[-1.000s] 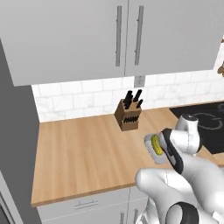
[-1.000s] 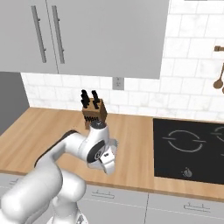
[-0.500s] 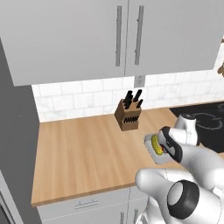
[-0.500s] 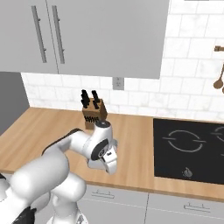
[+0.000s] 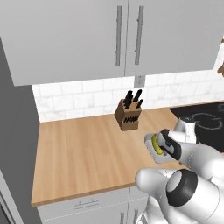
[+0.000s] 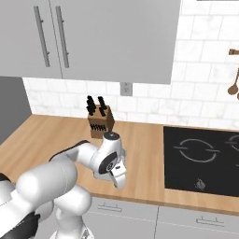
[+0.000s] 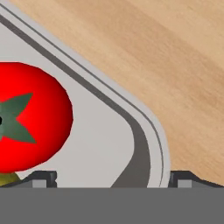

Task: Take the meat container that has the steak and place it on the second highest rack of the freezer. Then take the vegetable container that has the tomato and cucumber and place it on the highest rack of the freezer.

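Looks stiff and light, the tray (image 7: 109, 144) near the knife block (image 5: 129, 114), loose tomato (image 7: 30, 122) inside; best taken level at rim, fingertips (image 7: 43, 178) straddling it, closure unclear.

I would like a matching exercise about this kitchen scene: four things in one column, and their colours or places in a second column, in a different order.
Things:
1. tomato
2. knife block
3. cooktop
4. cucumber

Descriptions:
A. black, set into the counter
B. yellow-green, in the vegetable container beside the arm
C. round and red, with a green stem
D. brown wood, near the tiled wall

Pairs: 1-C, 2-D, 3-A, 4-B
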